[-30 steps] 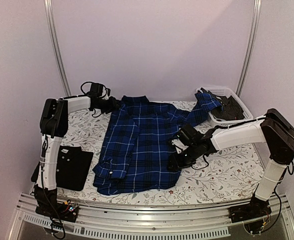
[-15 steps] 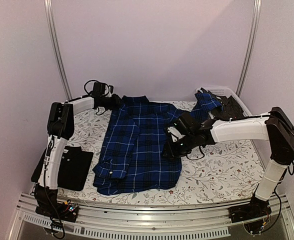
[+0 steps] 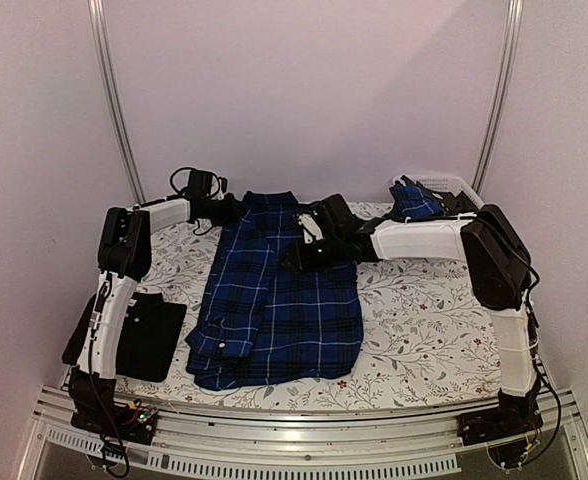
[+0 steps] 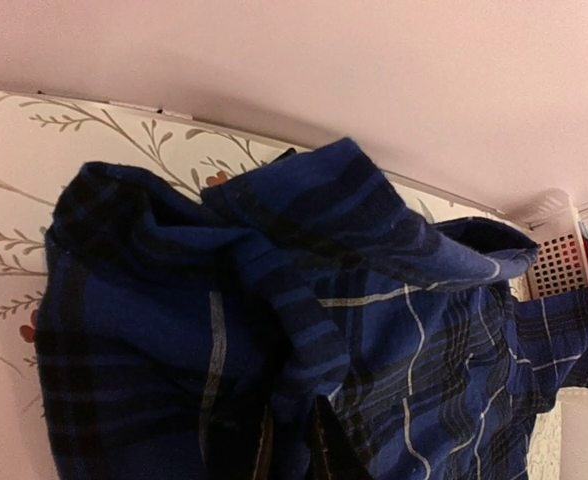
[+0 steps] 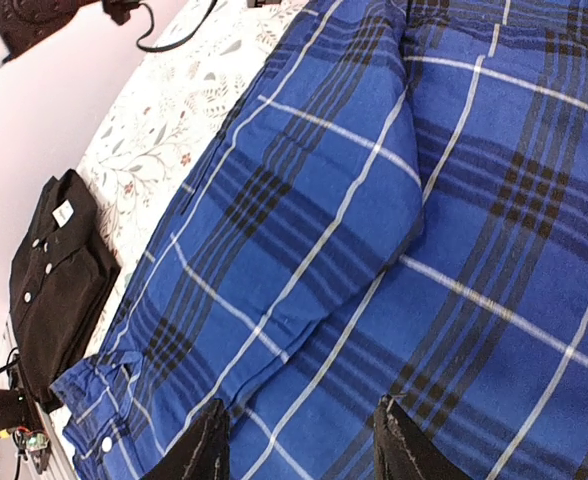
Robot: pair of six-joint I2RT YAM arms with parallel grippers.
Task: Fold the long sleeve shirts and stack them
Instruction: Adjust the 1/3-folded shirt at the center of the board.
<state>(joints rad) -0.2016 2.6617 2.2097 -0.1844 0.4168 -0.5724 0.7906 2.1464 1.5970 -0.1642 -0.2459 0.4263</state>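
The blue plaid long sleeve shirt (image 3: 279, 300) lies spread on the table, collar at the back, with its left sleeve folded in along the front-left edge. Its other sleeve (image 3: 414, 203) trails toward the basket. My left gripper (image 3: 236, 208) sits at the shirt's back-left shoulder. In the left wrist view it (image 4: 294, 450) is shut on a raised fold of plaid cloth (image 4: 304, 300). My right gripper (image 3: 299, 255) hovers over the upper part of the shirt, open (image 5: 304, 450), with flat plaid cloth (image 5: 374, 200) below it. The black shirt (image 3: 144, 335) lies folded at the front left.
A white lattice basket (image 3: 452, 183) stands at the back right, partly behind the right arm, and dark clothes lie in it. The floral tablecloth (image 3: 424, 330) shows to the right of the shirt. The black shirt (image 5: 59, 270) also shows beyond the plaid shirt's left edge.
My right arm has swung from the shirt's right edge up and leftward to near the collar. The left gripper has closed on cloth at the shoulder.
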